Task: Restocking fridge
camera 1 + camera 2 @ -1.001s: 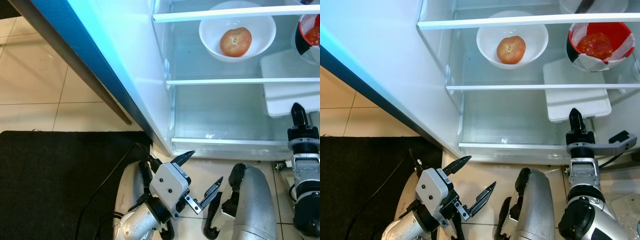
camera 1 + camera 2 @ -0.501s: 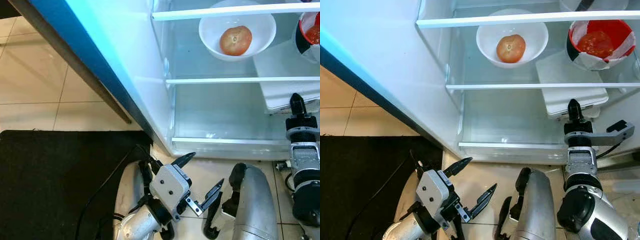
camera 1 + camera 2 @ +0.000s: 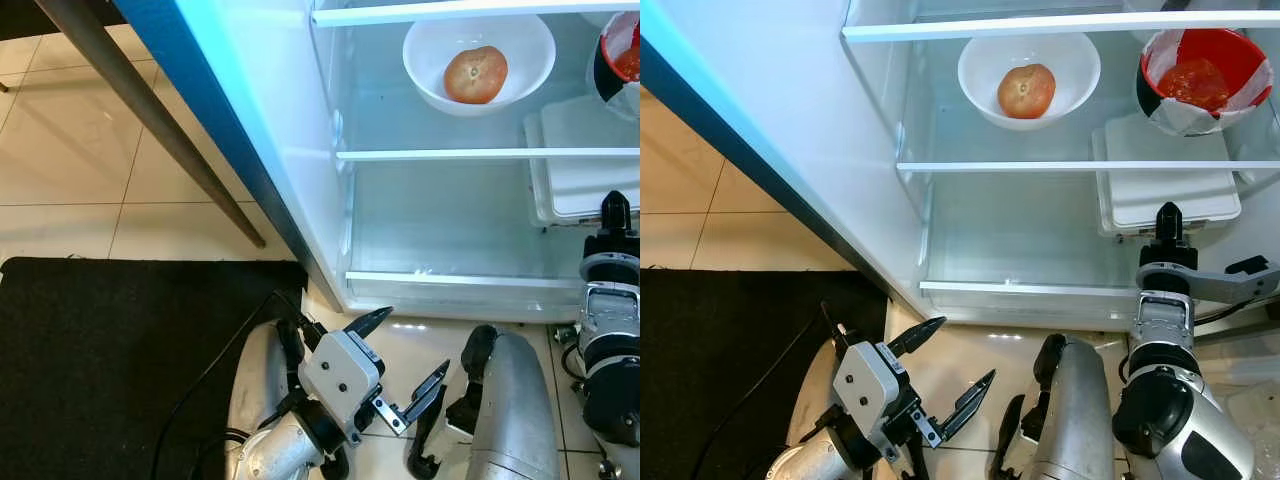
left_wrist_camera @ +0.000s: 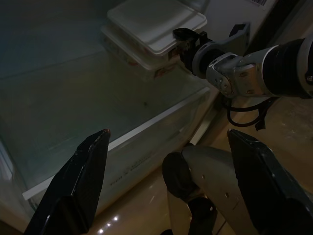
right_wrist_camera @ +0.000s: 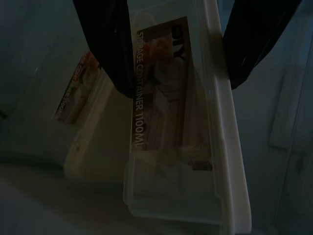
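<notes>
My two head eyes look forward and steeply down from above into the open fridge (image 3: 940, 200), the left eye showing more floor, the right eye more of the shelves; both take in the white bowl (image 3: 478, 50) and the storage container (image 3: 1170, 190). My left wrist camera sits low near the floor, facing along my spread fingers (image 4: 83, 171) into the bottom shelf, and shares that container (image 4: 156, 24). My right wrist camera looks from very near at its label (image 5: 161, 98).

Head views: bright, sharp; fridge interior (image 3: 1020, 230) glowing cool white.
Floor tiles (image 3: 90, 150): mild glare.
Wrist views: dim, murky, slightly soft.
</notes>
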Controlling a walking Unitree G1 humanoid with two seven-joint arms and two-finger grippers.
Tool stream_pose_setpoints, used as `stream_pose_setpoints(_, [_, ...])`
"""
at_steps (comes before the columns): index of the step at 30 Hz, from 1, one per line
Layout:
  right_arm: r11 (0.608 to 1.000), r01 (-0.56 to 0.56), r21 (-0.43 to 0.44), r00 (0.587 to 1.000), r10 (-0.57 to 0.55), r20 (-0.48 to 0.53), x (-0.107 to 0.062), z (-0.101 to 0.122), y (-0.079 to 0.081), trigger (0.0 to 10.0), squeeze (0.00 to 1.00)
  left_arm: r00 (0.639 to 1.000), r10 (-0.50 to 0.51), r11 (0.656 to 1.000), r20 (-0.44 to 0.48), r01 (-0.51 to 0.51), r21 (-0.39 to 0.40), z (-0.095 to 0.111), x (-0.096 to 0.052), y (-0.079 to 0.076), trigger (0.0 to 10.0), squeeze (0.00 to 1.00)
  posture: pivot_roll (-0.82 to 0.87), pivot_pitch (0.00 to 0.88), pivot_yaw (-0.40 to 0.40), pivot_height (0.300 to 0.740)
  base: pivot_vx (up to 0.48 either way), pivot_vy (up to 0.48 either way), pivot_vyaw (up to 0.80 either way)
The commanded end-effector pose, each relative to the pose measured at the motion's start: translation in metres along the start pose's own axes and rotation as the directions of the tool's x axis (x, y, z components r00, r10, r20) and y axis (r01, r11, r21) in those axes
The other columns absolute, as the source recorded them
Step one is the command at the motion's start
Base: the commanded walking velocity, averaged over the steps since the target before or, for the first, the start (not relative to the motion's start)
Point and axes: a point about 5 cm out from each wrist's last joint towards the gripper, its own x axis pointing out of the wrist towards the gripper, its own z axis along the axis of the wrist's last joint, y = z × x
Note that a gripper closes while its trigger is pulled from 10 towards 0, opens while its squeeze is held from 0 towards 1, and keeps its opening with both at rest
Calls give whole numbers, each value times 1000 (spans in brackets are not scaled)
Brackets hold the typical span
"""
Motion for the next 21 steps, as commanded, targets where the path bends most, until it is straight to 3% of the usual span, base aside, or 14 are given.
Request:
stream_pose_setpoints(1, [991, 136, -14, 990, -136, -37, -18, -9, -26, 10000, 0, 1000, -17, 1000, -11, 16, -16, -1, -5, -5, 10000, 0, 213, 443, 109, 300, 0, 0, 0])
stream_pose_setpoints(2, [991, 131, -16, 989, -132, -60, -18, -13, -25, 10000, 0, 1000, -17, 1000, -11, 17, -15, -1, -5, -5, 10000, 0, 213, 443, 109, 300, 0, 0, 0])
stream_pose_setpoints(3, [992, 126, -27, 989, -128, -78, -19, -17, -24, 10000, 541, 1000, -17, 1000, -11, 17, -15, -1, -5, -5, 10000, 0, 213, 443, 110, 300, 0, 0, 0])
stream_pose_setpoints(4, [992, 123, -35, 988, -126, -90, -19, -19, -24, 10000, 541, 1000, -17, 1000, -12, 17, -14, -1, -5, -5, 10000, 0, 213, 443, 110, 300, 0, 0, 0])
stream_pose_setpoints(5, [991, 124, -41, 987, -127, -95, -19, -20, -23, 10000, 745, 1000, -17, 1000, -12, 17, -14, -1, -5, -5, 10000, 0, 213, 443, 110, 300, 0, 0, 0])
stream_pose_setpoints(6, [991, 124, -41, 987, -127, -95, -19, -20, -23, 10000, 745, 1000, -17, 1000, -12, 17, -14, -1, -5, -5, 10000, 0, 213, 443, 110, 300, 0, 0, 0])
stream_pose_setpoints(7, [991, 126, -47, 987, -130, -95, -18, -20, -23, 10000, 1000, 1000, -18, 1000, -13, 18, -14, -1, -5, -5, 10000, 0, 213, 443, 110, 300, 0, 0, 0])
stream_pose_setpoints(13, [984, 122, -128, 986, -135, -100, -13, -16, -18, 10000, 1000, 1000, -20, 1000, -11, 20, -16, -2, -5, -6, 10000, 0, 203, 441, 105, 300, 0, 0, 0])
stream_pose_setpoints(21, [986, 73, -148, 987, -93, -132, -13, -12, -18, 10000, 1000, 1000, -27, 999, -6, 26, -21, -3, -2, -7, 10000, 0, 178, 436, 97, 300, 0, 0, 0])
